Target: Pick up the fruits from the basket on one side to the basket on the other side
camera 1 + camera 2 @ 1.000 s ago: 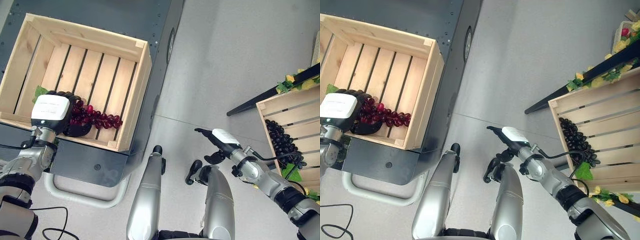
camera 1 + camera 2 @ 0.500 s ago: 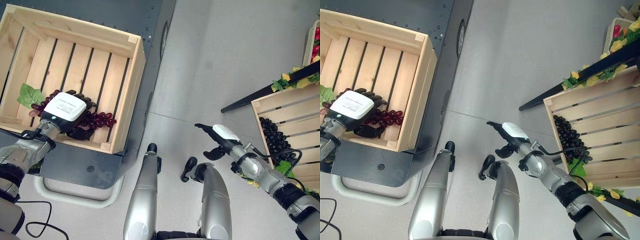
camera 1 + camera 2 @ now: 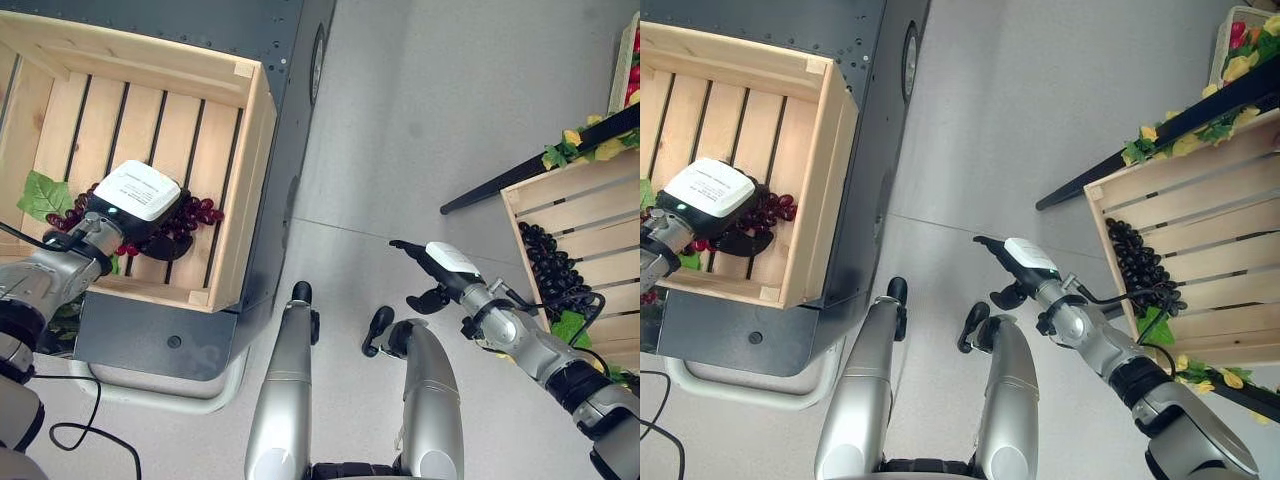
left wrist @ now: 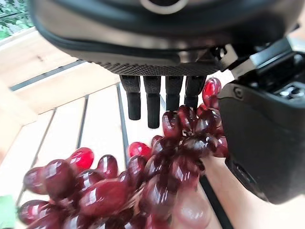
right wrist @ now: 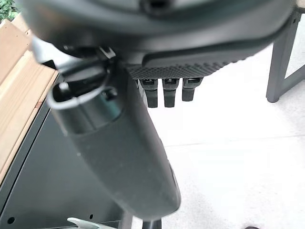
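Red grapes (image 3: pixel 190 215): likely a light, floppy bunch, glossy and slick; berries hang loose off a stem, so expect it to sag and swing, and single berries could slip out; you do best taking it around the thick middle of the cluster or at the stem end, not by a trailing tip.

Left crate (image 3: pixel 245 185): the bunch lies on the slats near the front edge, toward the front right corner, its leaf (image 3: pixel 45 193) pointing to the crate's left side.

Left hand (image 3: pixel 140 200): right over the bunch; in the wrist view the fingers (image 4: pixel 152 102) reach down past the berries and the thumb stands on the other side, cluster between them; fingers look fairly straight, not clamped, so you have it bracketed rather than gripped; whether the grapes clear the slats I cannot tell.

Right hand (image 3: pixel 440 270): out over the floor between the crates, fingers extended, holding nothing.

Right crate (image 3: pixel 590 230): holds a dark bunch (image 3: pixel 555 275) along its near-left side; well apart from the red grapes.
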### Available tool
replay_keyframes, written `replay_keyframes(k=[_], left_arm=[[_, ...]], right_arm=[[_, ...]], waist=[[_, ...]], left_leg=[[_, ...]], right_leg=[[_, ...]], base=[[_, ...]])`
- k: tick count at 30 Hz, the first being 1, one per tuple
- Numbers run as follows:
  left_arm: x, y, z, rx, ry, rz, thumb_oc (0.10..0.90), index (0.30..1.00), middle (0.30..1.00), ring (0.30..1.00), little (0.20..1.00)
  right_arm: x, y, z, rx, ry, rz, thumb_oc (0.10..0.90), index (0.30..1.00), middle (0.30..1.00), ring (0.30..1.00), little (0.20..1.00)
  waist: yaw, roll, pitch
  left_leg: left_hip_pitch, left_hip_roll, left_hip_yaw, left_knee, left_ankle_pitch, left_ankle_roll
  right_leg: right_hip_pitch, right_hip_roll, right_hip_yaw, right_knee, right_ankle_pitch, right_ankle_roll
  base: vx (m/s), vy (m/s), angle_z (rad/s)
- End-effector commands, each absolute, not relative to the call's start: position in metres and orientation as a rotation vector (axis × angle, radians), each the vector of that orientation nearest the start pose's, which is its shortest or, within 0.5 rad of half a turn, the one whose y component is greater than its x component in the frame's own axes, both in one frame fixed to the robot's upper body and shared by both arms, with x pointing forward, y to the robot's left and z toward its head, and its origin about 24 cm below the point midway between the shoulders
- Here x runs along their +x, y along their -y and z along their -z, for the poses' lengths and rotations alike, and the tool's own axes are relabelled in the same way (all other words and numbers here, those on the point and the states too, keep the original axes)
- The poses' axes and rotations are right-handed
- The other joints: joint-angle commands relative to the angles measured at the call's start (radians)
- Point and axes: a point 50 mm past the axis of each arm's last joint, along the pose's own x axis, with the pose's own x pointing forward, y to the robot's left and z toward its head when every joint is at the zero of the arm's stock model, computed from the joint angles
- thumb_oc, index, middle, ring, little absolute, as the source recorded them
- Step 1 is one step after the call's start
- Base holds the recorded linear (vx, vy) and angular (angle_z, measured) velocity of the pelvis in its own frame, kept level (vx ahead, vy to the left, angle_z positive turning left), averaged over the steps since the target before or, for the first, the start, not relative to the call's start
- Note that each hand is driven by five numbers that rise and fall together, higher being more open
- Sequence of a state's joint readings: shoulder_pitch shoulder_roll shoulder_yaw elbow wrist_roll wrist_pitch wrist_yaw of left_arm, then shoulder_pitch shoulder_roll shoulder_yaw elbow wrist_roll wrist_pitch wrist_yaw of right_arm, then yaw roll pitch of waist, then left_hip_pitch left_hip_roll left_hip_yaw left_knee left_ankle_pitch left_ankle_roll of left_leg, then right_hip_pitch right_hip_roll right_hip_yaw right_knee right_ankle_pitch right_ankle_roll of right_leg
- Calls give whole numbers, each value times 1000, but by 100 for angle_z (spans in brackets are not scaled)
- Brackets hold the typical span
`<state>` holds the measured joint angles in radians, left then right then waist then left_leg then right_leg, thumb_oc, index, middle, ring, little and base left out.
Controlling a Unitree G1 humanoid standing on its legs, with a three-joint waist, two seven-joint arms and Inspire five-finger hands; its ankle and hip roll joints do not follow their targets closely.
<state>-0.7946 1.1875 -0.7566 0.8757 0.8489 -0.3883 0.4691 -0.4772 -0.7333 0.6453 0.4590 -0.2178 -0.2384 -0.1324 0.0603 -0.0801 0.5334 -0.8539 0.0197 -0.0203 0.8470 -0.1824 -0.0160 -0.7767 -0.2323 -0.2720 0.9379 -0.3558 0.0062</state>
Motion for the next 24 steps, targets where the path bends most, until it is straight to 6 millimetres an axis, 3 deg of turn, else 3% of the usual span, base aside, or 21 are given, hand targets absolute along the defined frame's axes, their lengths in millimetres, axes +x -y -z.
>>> replay_keyframes(k=[1, 11, 14, 15, 16, 18, 24], left_arm=[[320, -355, -180, 2102, 230, 18, 400, 300, 300, 300, 300], [316, -363, -183, 2131, 187, 20, 400, 300, 300, 300, 300], [313, -368, -185, 2021, 181, -84, 400, 300, 300, 300, 300], [310, -375, -187, 1890, 168, -195, 400, 300, 300, 300, 300], [310, -377, -188, 1866, 165, -220, 400, 300, 300, 300, 300], [296, -395, -184, 1595, 155, -430, 400, 300, 300, 300, 300], [273, -420, -176, 901, 201, -758, 400, 300, 300, 300, 300]], right_arm=[[315, 202, -90, -1048, 277, -301, 800, 900, 900, 900, 900], [315, 192, -104, -1048, 351, -320, 800, 900, 900, 900, 900], [316, 187, -106, -1055, 365, -334, 800, 900, 900, 900, 900], [315, 185, -104, -1051, 368, -345, 800, 900, 900, 900, 900], [314, 185, -104, -1050, 371, -345, 800, 900, 900, 900, 900], [308, 182, -97, -1024, 377, -354, 800, 900, 900, 900, 900], [295, 167, -84, -919, 385, -334, 800, 900, 900, 900, 900]], waist=[[13, 31, -13], [16, 43, -13], [20, 45, -13], [24, 46, -13], [25, 46, -13], [36, 39, -13], [63, 9, -13]], left_leg=[[133, -35, 100, -93, -72, 69], [201, -40, 106, -141, -63, 66], [231, -41, 107, -165, -58, 65], [260, -41, 108, -185, -56, 66], [261, -42, 107, -188, -53, 66], [326, -44, 104, -227, -51, 70], [498, -53, 87, -328, -41, 69]], right_leg=[[99, 60, -7, -15, 12, -23], [153, 53, -9, -56, 38, -6], [176, 49, -10, -74, 50, 1], [200, 48, -10, -91, 58, 8], [200, 47, -11, -92, 62, 9], [255, 44, -13, -126, 83, 26], [423, 44, -25, -233, 124, 57]], base=[[0, 0, 0], [0, -1, -1], [-8, -8, -5], [-3, -13, -4], [4, -40, -8], [4, -72, -7], [37, -108, 0]])
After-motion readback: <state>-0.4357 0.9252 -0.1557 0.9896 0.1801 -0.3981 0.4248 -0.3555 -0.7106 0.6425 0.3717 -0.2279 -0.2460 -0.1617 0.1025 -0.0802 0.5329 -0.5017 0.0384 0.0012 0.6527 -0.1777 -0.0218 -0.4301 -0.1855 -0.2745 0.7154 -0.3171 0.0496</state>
